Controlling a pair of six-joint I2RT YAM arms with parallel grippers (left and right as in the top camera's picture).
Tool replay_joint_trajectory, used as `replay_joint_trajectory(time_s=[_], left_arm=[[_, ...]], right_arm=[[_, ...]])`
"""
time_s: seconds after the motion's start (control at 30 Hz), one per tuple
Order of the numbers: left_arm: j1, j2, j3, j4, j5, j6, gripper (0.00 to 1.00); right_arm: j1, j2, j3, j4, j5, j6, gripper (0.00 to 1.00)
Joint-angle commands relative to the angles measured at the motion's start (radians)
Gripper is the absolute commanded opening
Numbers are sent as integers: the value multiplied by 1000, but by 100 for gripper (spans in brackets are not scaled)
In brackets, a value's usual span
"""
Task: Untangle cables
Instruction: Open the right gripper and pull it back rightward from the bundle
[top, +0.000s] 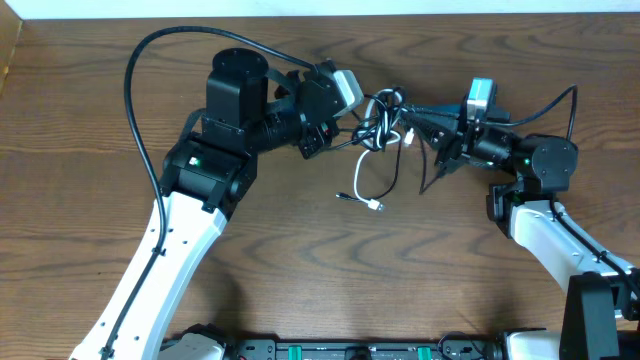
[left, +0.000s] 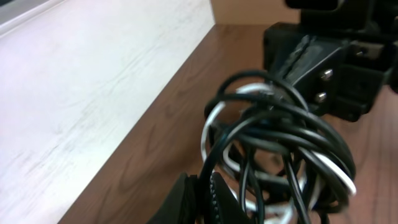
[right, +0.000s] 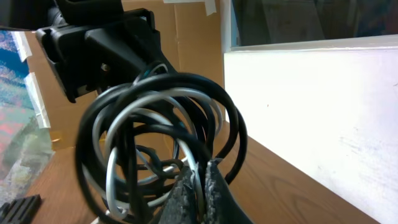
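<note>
We saw the thin black and white charging cables (top: 380, 125) bunched in a knotted coil near the far edge of the brown wood-grain table (top: 300, 270), between the two arms. The left gripper (top: 355, 118) met the coil from one side and the right gripper (top: 412, 128) from the other. In the left wrist view, the left gripper's fingers (left: 217, 199) stood narrow, with a black strand running down between them. In the right wrist view, the right gripper's fingers (right: 217, 193) were pinched nearly together on a pale strand. One loose loop hung toward us above the table, ending in a small silver plug (top: 376, 206).
</note>
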Motion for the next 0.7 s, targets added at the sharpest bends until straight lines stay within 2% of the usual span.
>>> replay_joint_trajectory(time_s=[0.0, 0.23, 0.4, 0.43, 0.47, 0.67], left_arm=[[7, 0, 5, 1, -51, -13, 8], [7, 0, 5, -7, -76, -13, 7], [7, 0, 5, -3, 27, -13, 7], [7, 0, 5, 1, 43, -13, 8], [7, 0, 5, 2, 50, -13, 7], [7, 0, 5, 5, 78, -13, 8]], right_arm=[[-13, -9, 8, -4, 15, 0, 1], [-19, -9, 8, -8, 14, 0, 1], [-17, -9, 8, -26, 14, -1, 3], [-18, -9, 8, -43, 14, -1, 7], [-18, -9, 8, -65, 15, -2, 17], [-14, -9, 8, -155, 14, -2, 46]])
